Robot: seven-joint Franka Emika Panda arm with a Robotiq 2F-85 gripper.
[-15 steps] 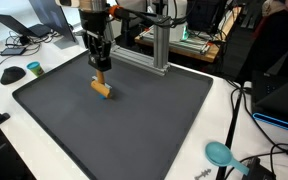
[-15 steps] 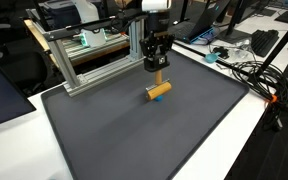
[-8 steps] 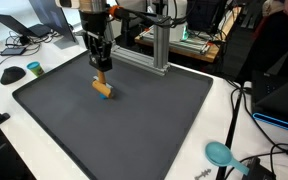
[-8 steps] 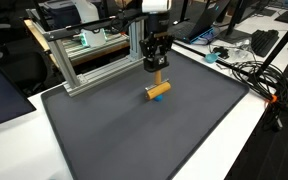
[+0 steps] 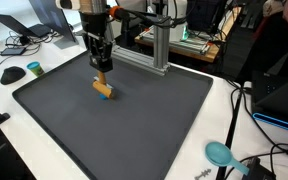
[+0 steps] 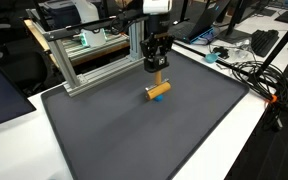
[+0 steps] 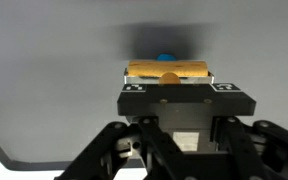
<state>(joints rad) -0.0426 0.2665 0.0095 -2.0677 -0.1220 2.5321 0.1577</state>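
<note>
My gripper point(image 5: 100, 70) point(image 6: 157, 70) points straight down over the far part of the dark grey mat point(image 5: 134, 120) point(image 6: 174, 140), shut on a tan wooden piece point(image 5: 100, 80) point(image 6: 157, 78). Under that piece a short yellow-orange cylinder point(image 5: 104, 91) point(image 6: 160, 90) with a blue lump under its middle lies at or just above the mat. Whether the two are one object I cannot tell. In the wrist view the wooden block point(image 7: 168, 72) lies beyond my gripper's fingers, with a blue spot point(image 7: 166, 58) beyond it.
An aluminium frame point(image 5: 156, 45) point(image 6: 89, 55) stands just behind the mat. A teal object point(image 5: 219, 153) and cables lie off the mat's near corner. A black mouse point(image 5: 12, 74) and a teal disc point(image 5: 34, 68) lie beside the mat. More cables point(image 6: 252, 70) lie at the table's side.
</note>
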